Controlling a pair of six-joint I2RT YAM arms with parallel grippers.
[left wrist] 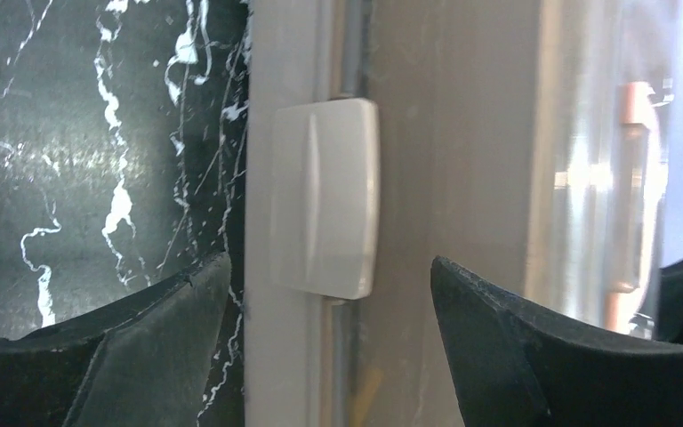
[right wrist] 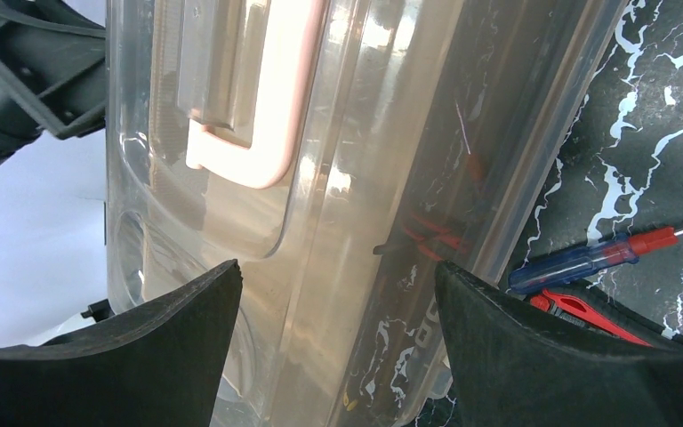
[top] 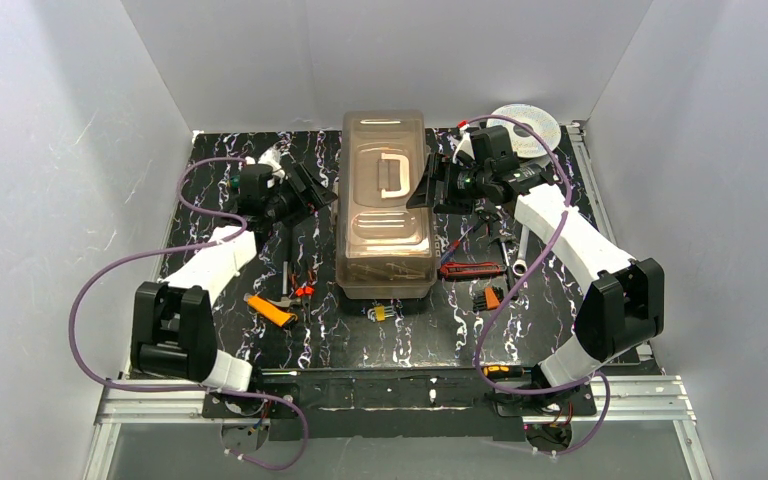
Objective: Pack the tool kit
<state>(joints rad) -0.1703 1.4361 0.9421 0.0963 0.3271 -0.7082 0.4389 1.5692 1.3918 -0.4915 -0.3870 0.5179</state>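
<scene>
From my station the toolbox [top: 387, 250] sits in the middle of the surface [top: 360, 345], running near to far between the two arms, with its smoky lid [right wrist: 338, 133] down and the cream handle [top: 392, 175] lying flat on top.

My left end effector [left wrist: 329, 262] is released. Its fingers are spread on either side of the pale latch [left wrist: 325, 209] on the box's left wall, and I can't see them touching it. My right end effector [right wrist: 336, 267] is also released and holds nothing, its fingers spread over the right edge of the lid.

I judge the packing to be far from done. Several tools are outside the box:
- a dark-handled hammer [top: 272, 311], an orange tool and small red pliers [top: 303, 292] at near left
- a yellow piece [top: 380, 312] just in front of the box
- a red knife [top: 457, 269], an orange-and-black tool [top: 488, 298] and a blue-and-red screwdriver [right wrist: 587, 260] on the right

Something red shows faintly through the lid, so some items may already be inside. What's left, as I read it, is freeing the latches, raising the lid, loading the loose tools and closing up.
</scene>
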